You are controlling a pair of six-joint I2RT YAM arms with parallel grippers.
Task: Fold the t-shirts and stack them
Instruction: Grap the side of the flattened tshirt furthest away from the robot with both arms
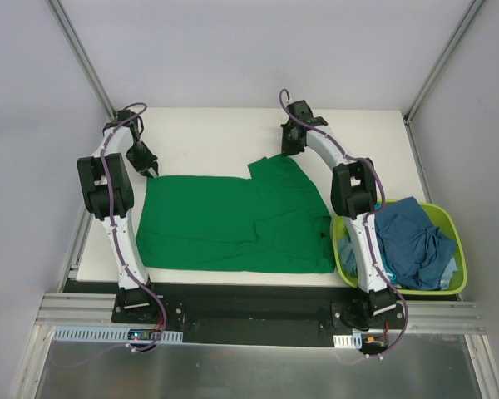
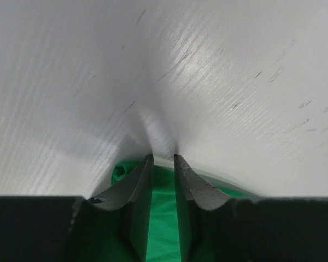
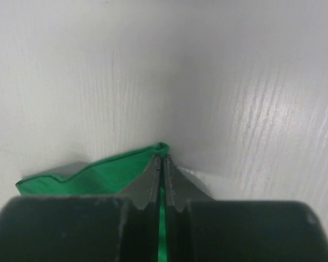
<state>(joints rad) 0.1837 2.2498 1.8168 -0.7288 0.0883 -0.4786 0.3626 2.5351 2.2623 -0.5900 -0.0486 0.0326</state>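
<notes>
Tightly pinched, green t-shirt [image 3: 98,176] edge, right jaws closed

Plain green t-shirt [image 1: 233,220], blue t-shirts [image 1: 412,241]

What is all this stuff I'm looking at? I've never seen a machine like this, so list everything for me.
table: one, white, under everything.
green t-shirt: one, bright green, spread flat across the middle of the table.
basket: one, lime green, on the near right, beside the right arm.
shirts in the basket: number unclear, blue and teal, bunched in a heap.
left arm: one, white and black, on the left, reaching to the t-shirt's far left corner.
right arm: one, white and black, on the right, reaching to the t-shirt's far edge.
left hand: one, dark, over that corner; green shows between its fingers, grip unclear.
right hand: one, dark, shut on the green cloth's edge.
</notes>
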